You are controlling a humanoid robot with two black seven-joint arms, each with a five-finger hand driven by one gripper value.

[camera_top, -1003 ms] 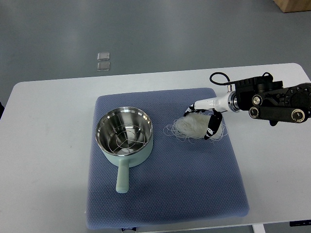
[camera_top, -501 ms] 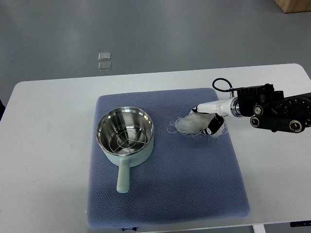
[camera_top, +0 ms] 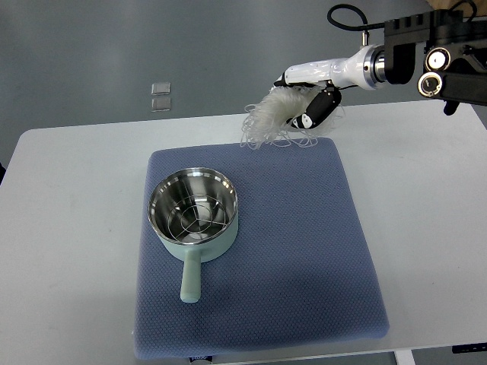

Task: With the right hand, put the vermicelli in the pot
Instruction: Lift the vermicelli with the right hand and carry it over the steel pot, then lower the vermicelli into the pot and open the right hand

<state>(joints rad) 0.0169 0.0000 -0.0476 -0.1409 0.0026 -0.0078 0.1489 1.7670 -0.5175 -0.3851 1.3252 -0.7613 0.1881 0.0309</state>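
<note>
We see the right hand in the upper right of frame, fingers clamped on the vermicelli, held above the mat's far edge; finger detail partly hidden by strands; pot sits centre-left, empty; arm cut off at right edge.

Right robot hand gripping vermicelli aloft, pot on blue mat, white table

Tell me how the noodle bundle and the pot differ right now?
The noodles are a loose, white, stringy tangle; the pot is rigid, shiny steel inside with a pale green shell. The noodles hang in the air, gripped by the right hand; the pot sits on the blue mat, empty except for a wire rack.
</note>
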